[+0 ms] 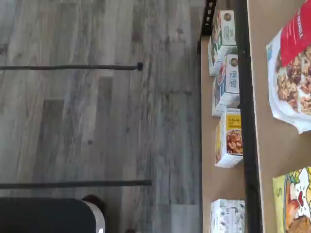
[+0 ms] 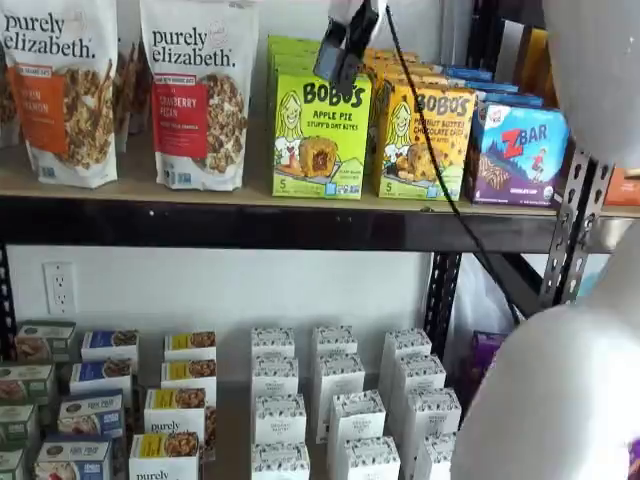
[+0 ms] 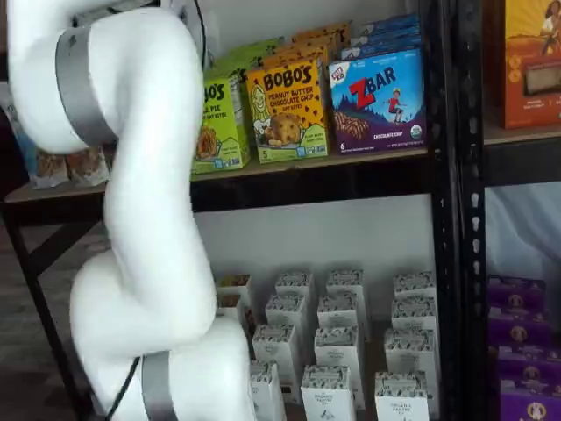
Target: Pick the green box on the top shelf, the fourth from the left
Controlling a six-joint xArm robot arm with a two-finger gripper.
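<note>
The green box (image 2: 320,138) is a lime-green upright Bobo's Apple Pie carton. It stands on the top shelf (image 2: 250,224), between a granola bag and a yellow-orange Bobo's box. In a shelf view my arm hides part of the green box (image 3: 219,123) on the top shelf (image 3: 307,175). My gripper (image 2: 332,68) hangs from the view's top edge in front of the green box's upper part, with a cable beside it. Its dark fingers show no clear gap. The wrist view shows a corner of the green box (image 1: 294,201) on the top shelf (image 1: 246,121).
Two Purely Elizabeth granola bags (image 2: 200,90) stand left of the green box. The yellow-orange Bobo's box (image 2: 425,140) and a blue ZBar box (image 2: 515,150) stand to its right. Small white cartons (image 2: 335,400) fill the lower shelf. Black uprights (image 3: 447,202) flank the shelves. My white arm (image 3: 140,219) fills the foreground.
</note>
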